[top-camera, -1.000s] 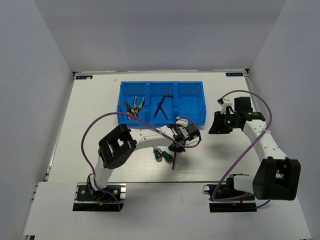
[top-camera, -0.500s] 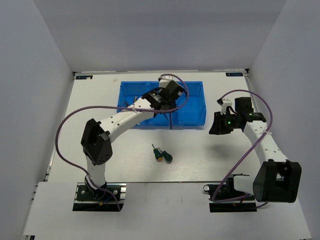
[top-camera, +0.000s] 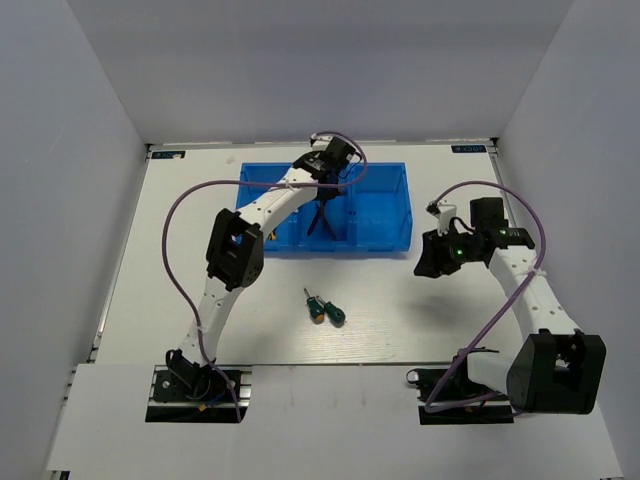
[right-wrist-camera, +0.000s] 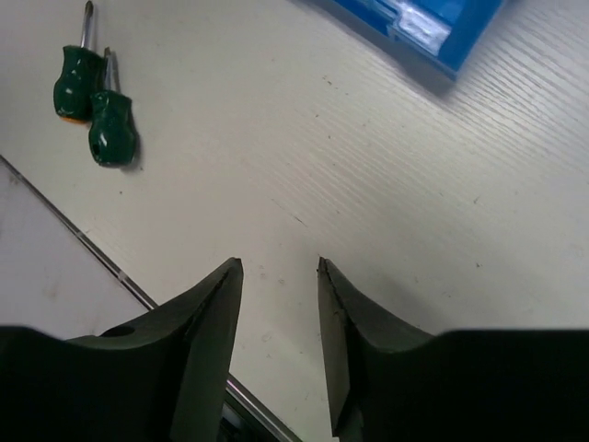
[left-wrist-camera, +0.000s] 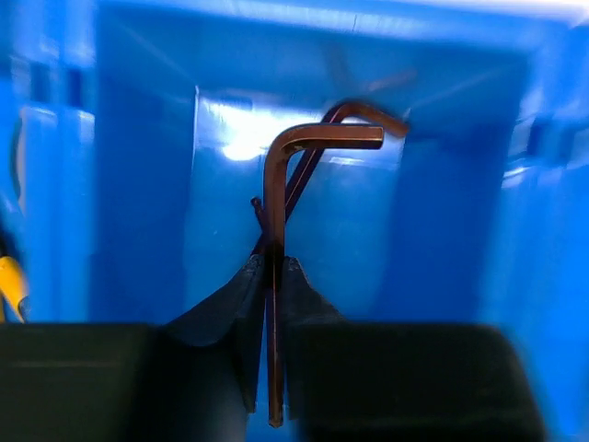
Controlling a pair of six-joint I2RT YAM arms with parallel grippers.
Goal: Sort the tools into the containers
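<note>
Hex key (left-wrist-camera: 273,193): thin dark steel rod, L-shaped, matte brown sheen. Long shank pinched between the dark pads of the left claw (left-wrist-camera: 273,264), which is clenched on it. Short leg at the top, pointing right. Held approx. upright over the middle compartment of the bin (top-camera: 383,215).

Bin: bright blue glossy plastic, 3 square compartments in a row. Sits at centre of the worktop (right-wrist-camera: 414,184), toward the far edge.

2nd hex key (left-wrist-camera: 373,110): same shape and finish, lying on the middle compartment floor, directly behind the held one.

Yellow handle end (left-wrist-camera: 9,281): visible in the left compartment. Blurred, tool type not clear.

Screwdrivers, qty 2 (top-camera: 318,307) (top-camera: 334,315): stubby, rounded green handles, short steel shafts. Lying side by side, just about touching, mid-worktop, nearer the near edge than the bin.

Right claw (right-wrist-camera: 278,267): released, jaws apart w/ nothing between. Hangs over bare worktop off the bin's near right corner.

Worktop: white, faint wood-grain lines.
</note>
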